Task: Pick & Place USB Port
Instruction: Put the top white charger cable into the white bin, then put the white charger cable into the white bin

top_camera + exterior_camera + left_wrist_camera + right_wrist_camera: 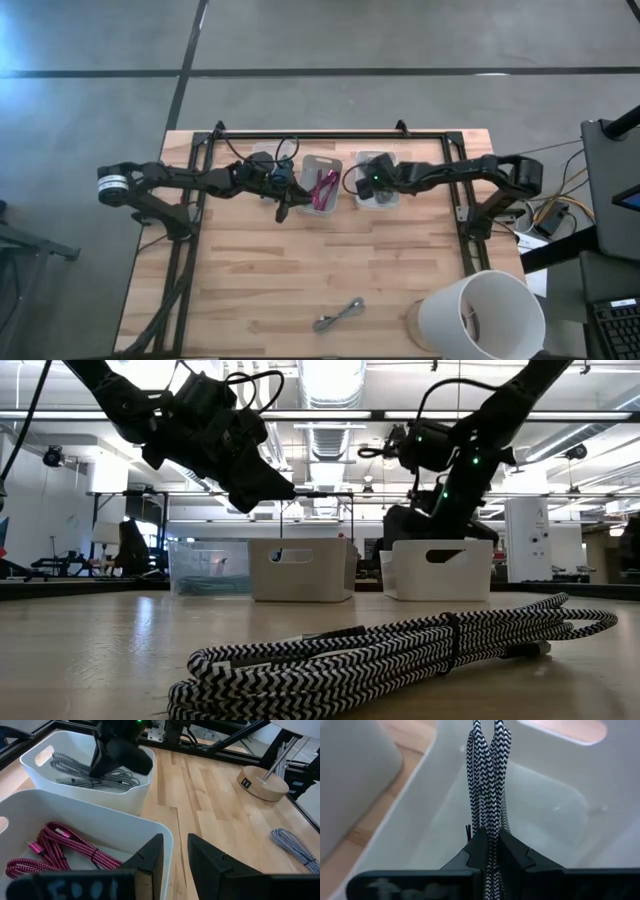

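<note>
Black-and-white zigzag braided USB cable (487, 775) is hanging bunched between the right gripper (490, 851) jaws, which are pinching shut on its doubled strands. Cable's long axis is running straight out ahead of the jaws, down into the white plastic bin (555, 815) below. In the high view, that right gripper (375, 183) is sitting over the rightmost bin (388, 200), at roughly 1 o'clock from bench centre.

A second black-and-white braided cable (340, 315) is lying coiled on the light wooden slatted bench (300, 270) at about 6 o'clock, well apart from both arms; long axis running roughly 8 to 2 o'clock.

Left gripper (282, 207) is hovering just beside the middle white bin holding the magenta braided cable (60, 847), at about 11 o'clock; its jaws are standing partly apart, holding nothing.

Judgement: release into the right bin is the step in hand; cable is already directly below the right jaws. For the loose cable, both arms look about equally distant.

White lamp (480, 315) is standing at 5 o'clock.
</note>
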